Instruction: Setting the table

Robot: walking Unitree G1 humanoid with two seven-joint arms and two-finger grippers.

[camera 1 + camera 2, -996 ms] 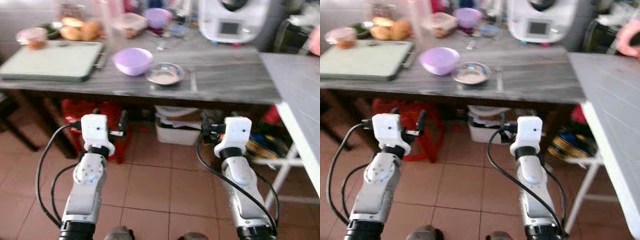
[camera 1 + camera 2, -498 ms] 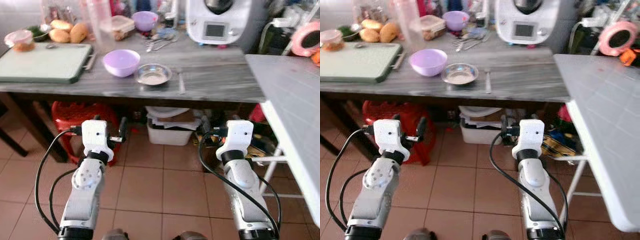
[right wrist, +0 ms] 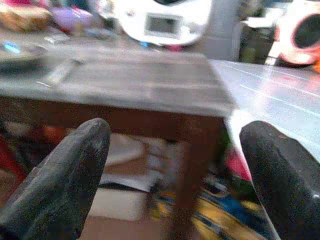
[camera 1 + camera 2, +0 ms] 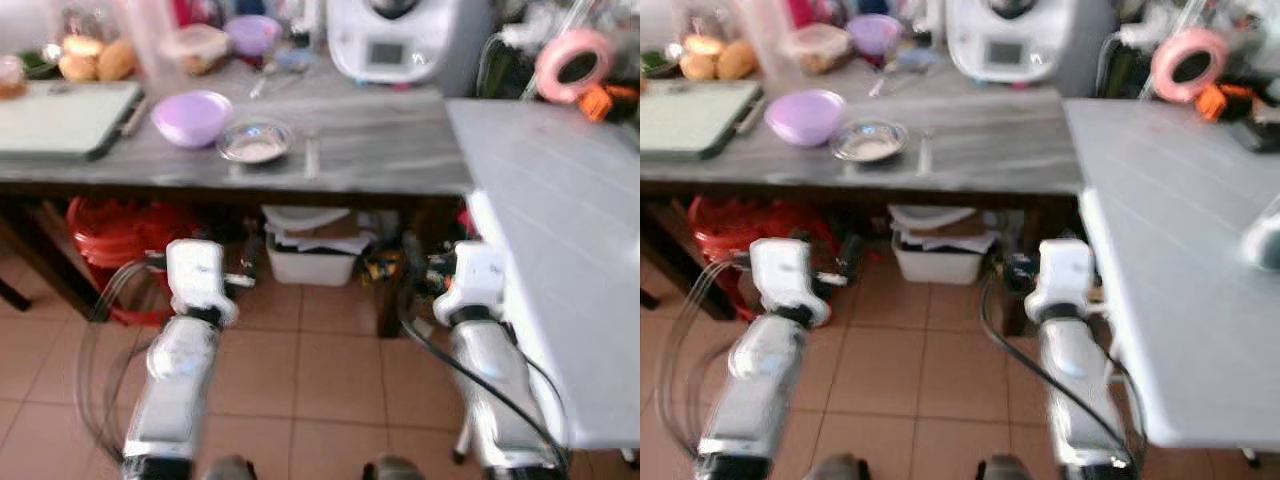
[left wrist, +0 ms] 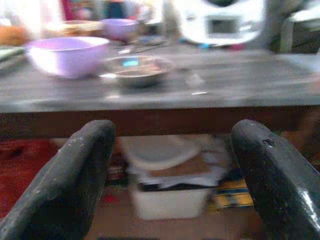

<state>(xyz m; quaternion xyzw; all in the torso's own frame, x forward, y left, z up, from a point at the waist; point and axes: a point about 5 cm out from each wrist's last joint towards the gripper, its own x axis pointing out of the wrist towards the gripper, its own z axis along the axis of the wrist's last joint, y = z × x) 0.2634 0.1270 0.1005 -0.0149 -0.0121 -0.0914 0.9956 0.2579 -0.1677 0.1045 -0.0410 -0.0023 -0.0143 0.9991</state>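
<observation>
As your camera swung right since the earlier frames, the purple bowl [image 4: 191, 115] and steel dish [image 4: 256, 142] slid leftward on the grey table [image 4: 380, 150], unmoved themselves. Your left claw [image 5: 170, 175] and right claw [image 3: 175, 175] stayed spread open, empty, in front of the table edge.

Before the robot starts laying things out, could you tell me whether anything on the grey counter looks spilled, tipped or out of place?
Nothing stands out. The purple bowl and the small metal dish sit upright side by side on the grey counter, with no visible spill, though blur hides fine detail.
</observation>
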